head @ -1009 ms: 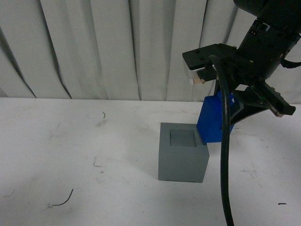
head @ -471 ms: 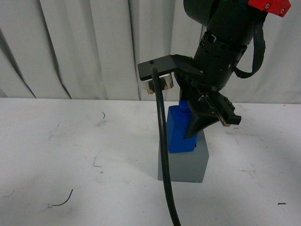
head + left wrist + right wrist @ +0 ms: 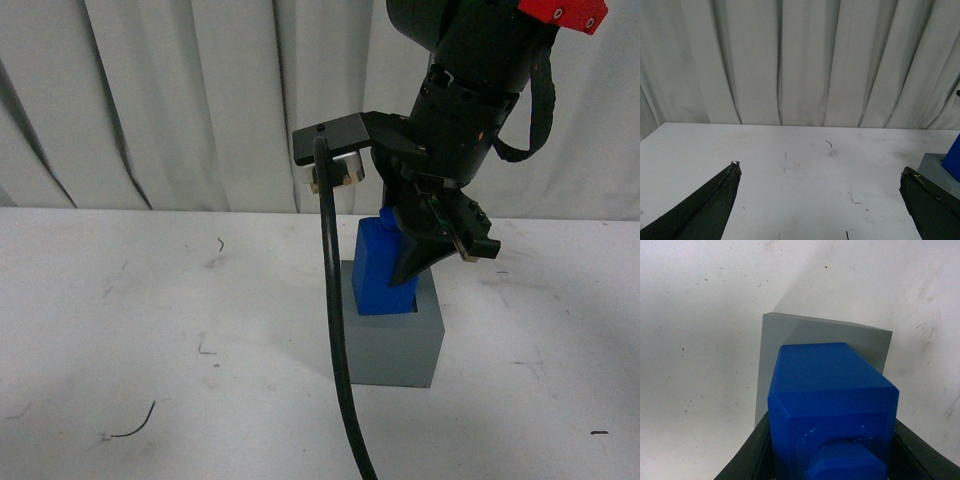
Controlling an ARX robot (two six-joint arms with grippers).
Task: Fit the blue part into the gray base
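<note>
We hold the blue part (image 3: 378,268) in the right gripper (image 3: 408,272), whose black fingers (image 3: 756,452) are pinched against two opposite sides of the block near its upper end. That grip leaves the lower end free to go down into the gray base (image 3: 392,345).

The part is directly over the base, which sits on the white table (image 3: 150,310) a little right of centre. In the right wrist view the blue body covers the recess completely, and gray shows only along two edges of the top face. We judge the alignment to be close. We cannot tell whether the lower end has entered the recess or only rests at its mouth.

The part's long axis runs nearly vertical. In the front view it leans slightly, with the top tipped right towards the arm. The small square knob is at the upper end, between the fingers and facing the wrist camera, so the plain end points down at the base. We judge that the lean needs correcting before the block can seat squarely.

The left gripper (image 3: 820,170) is spread wide and empty. It hangs over bare table to the left, well apart from the base, so the right arm and its black cable (image 3: 335,340) can work unobstructed.
</note>
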